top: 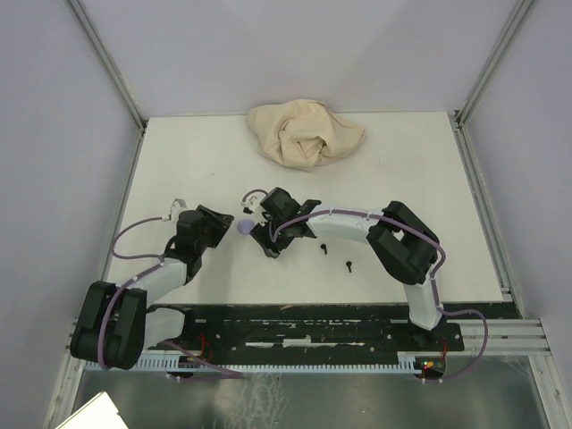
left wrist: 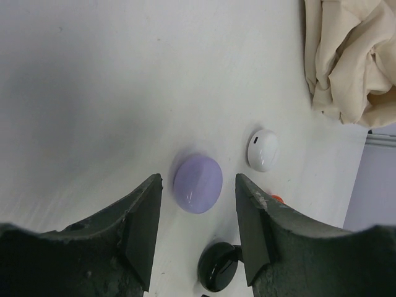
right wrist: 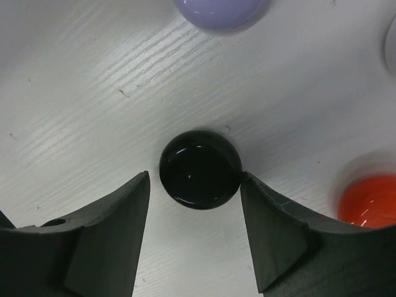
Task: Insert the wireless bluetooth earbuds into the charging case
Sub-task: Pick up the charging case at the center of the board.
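Honestly, the black case (right wrist: 199, 168) sat inside the open right claw (right wrist: 195, 179) is best pinched dead-centre so it isn't squirted out, with the left claw (left wrist: 198, 182) open short of the lavender case (left wrist: 197, 184) and two black earbuds (top: 322, 248) (top: 349, 264) lying on the table (top: 402, 179).

Right gripper (right wrist: 195, 185), fingers parted, flanks a glossy black case (right wrist: 200, 168).

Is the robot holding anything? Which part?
Nothing is held. The left pincer stands open short of the lavender case, not yet around it. The right pincer straddles the black case, perhaps touching one side, clear of the other.
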Available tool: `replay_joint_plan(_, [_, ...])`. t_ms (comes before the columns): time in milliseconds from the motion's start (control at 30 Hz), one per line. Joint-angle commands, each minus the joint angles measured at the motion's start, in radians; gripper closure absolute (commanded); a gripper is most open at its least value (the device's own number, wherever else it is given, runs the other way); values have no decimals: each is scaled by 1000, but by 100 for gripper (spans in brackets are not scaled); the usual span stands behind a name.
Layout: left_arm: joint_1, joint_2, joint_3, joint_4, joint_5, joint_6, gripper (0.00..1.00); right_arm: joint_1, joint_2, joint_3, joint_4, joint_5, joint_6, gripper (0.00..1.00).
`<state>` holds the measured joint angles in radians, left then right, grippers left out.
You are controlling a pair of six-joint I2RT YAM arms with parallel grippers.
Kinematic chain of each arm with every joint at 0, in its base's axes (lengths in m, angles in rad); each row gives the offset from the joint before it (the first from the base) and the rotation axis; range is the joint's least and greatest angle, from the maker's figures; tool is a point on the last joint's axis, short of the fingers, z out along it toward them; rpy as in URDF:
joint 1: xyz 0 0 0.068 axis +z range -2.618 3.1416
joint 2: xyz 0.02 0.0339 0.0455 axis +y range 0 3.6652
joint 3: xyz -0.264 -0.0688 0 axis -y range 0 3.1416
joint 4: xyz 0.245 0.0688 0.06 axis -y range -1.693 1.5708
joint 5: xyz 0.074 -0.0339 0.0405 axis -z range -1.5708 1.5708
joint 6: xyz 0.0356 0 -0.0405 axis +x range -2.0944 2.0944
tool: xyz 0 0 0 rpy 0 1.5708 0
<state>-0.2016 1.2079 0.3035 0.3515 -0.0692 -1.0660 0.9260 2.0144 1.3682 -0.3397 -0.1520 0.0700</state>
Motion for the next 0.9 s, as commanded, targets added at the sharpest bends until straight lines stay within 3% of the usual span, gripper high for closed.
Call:
replay_joint_plan(0, [13,-80,6,-59,-27,43,43,11,18,42,-8,46,-6,34])
replay_joint_plan(367, [20,-129,64,-118,39,40,43,13,-10,4,27,120,-27,71])
replay_joint_plan(600, [20,-54,136,-34,289,41,43,-14,-214,-140,227,105,-66,75])
replay_joint_plan(867, [8,105,165,275,573,-32,44,-117,-352,-172,206,-88,-81,75])
